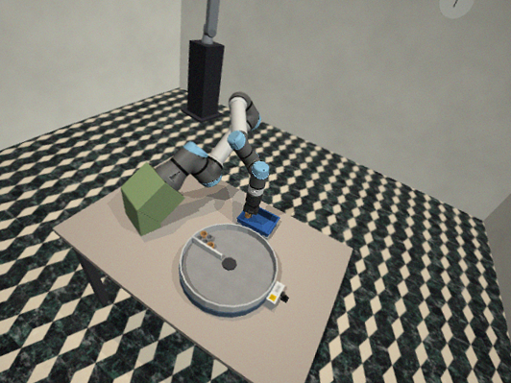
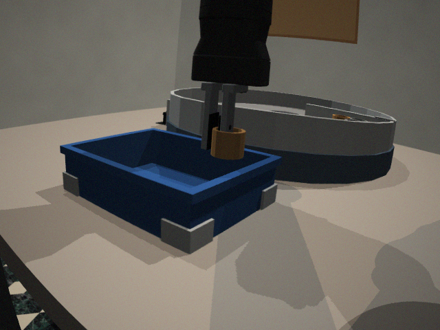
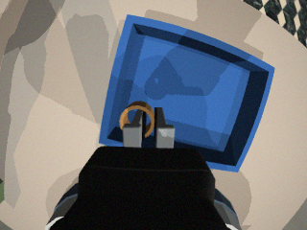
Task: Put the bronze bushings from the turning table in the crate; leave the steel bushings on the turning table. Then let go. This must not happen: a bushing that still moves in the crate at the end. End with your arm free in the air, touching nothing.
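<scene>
My gripper (image 1: 250,212) (image 2: 217,140) (image 3: 150,117) is shut on a bronze bushing (image 2: 227,142) (image 3: 137,107), pinching its wall with one finger inside the ring. It holds the bushing upright over the blue crate (image 1: 268,231) (image 2: 166,179) (image 3: 253,111), near the corner on the turning table's side, at about rim height. The crate's inside looks empty. The grey turning table (image 1: 223,302) (image 2: 302,131) stands beside the crate. Bronze bushings (image 1: 202,235) (image 2: 341,116) sit with small steel ones by the white guide bar (image 1: 211,248) at its far left edge.
A green box (image 1: 151,200) leans on the table's left side by the arm's base. A small control box (image 1: 274,295) sticks out from the turning table's right side. A black pedestal (image 1: 204,76) stands on the floor behind.
</scene>
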Motion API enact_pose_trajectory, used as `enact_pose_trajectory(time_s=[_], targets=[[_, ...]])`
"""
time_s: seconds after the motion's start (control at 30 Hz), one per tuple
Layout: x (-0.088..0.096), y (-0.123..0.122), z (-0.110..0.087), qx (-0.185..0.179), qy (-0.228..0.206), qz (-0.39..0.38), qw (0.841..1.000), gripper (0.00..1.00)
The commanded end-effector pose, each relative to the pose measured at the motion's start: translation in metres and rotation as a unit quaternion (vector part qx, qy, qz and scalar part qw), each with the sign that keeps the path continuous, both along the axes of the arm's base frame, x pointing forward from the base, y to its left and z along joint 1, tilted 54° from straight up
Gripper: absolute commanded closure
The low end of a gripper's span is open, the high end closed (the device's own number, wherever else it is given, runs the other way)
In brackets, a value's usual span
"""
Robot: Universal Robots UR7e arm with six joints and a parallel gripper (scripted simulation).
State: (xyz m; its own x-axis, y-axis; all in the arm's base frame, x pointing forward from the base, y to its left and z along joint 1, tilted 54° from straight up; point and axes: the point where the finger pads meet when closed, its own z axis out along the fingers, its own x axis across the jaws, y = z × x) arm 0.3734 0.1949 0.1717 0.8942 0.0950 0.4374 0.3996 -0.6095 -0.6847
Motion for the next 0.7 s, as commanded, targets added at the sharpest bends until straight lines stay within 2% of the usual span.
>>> enact_pose_trajectory(time_s=[0.0,0.67], targets=[[0.000,0.000,0.000,0.000,0.000,0.000,1.000,1.00],[0.003,0.010,-0.008,0.000,0.000,0.000,1.000,1.00]])
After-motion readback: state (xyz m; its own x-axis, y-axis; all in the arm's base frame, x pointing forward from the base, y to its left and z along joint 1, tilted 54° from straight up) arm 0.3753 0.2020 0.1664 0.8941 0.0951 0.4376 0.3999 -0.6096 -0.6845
